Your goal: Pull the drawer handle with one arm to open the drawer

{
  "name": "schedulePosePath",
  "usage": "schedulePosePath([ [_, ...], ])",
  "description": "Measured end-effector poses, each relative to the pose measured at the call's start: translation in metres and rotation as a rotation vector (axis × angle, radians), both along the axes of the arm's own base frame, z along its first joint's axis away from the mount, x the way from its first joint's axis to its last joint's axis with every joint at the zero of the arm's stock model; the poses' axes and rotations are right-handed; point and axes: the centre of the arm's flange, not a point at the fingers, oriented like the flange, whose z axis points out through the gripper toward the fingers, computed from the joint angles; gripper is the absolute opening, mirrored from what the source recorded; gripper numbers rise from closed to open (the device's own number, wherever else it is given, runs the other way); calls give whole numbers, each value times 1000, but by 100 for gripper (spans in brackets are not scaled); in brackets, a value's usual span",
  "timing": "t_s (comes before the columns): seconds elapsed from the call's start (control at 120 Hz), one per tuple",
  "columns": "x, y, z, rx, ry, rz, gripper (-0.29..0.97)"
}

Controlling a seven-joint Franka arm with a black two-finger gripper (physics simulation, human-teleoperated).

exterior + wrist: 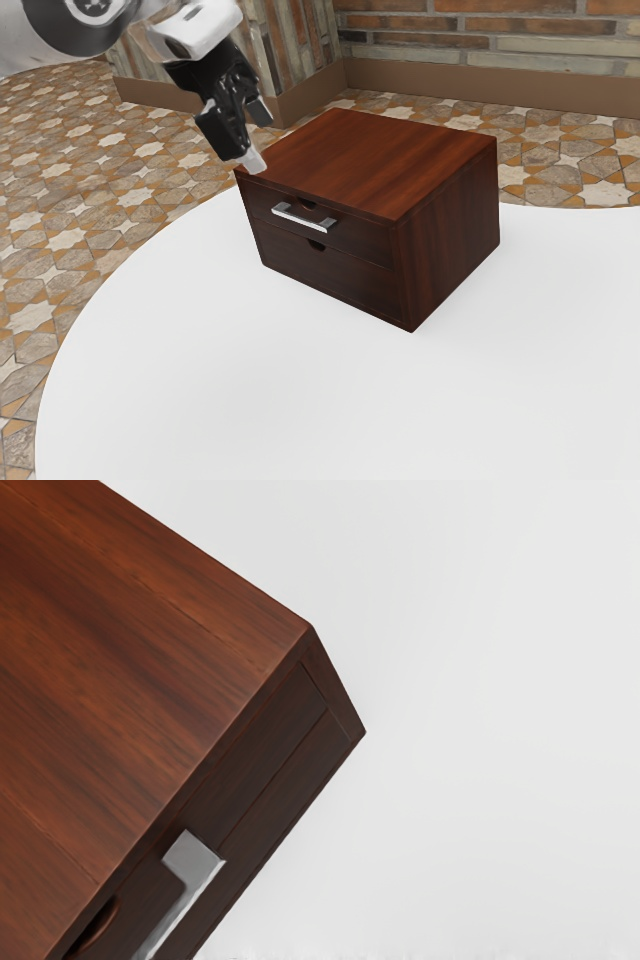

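Note:
A dark wooden cabinet [385, 165] with two stacked drawers stands on the white round table [300, 400]. The top drawer [355, 235] carries a silver bar handle [303, 216], and its front sits level with the cabinet's front. My black gripper [250, 160] hangs at the cabinet's upper front corner on the exterior view's left, above the handle and a little to its left, not touching it. In the wrist view the cabinet top [110, 680] lies under my hand, with the other upper front corner and one end of the handle [185, 885] in sight.
The lower drawer [330, 268] has only a small notch as a grip. White tabletop spreads wide in front of the cabinet and to the exterior view's right. Beyond the table lie a patterned tile floor [70, 190] and brick walls [500, 40].

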Motion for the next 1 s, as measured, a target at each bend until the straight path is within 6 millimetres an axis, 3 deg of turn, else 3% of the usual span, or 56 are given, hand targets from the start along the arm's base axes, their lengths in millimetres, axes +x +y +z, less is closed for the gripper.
schedulePosePath([
  [0.117,21,18,-29,30,4,-75,68],
  [0.233,28,40,-40,71,-31,-128,68],
  [0.417,44,77,-77,125,-62,-193,66],
  [0.55,64,68,-112,144,-84,-276,63],
  [0.708,78,65,-123,221,-130,-350,55],
  [1.0,87,69,-151,306,-151,-428,54],
])
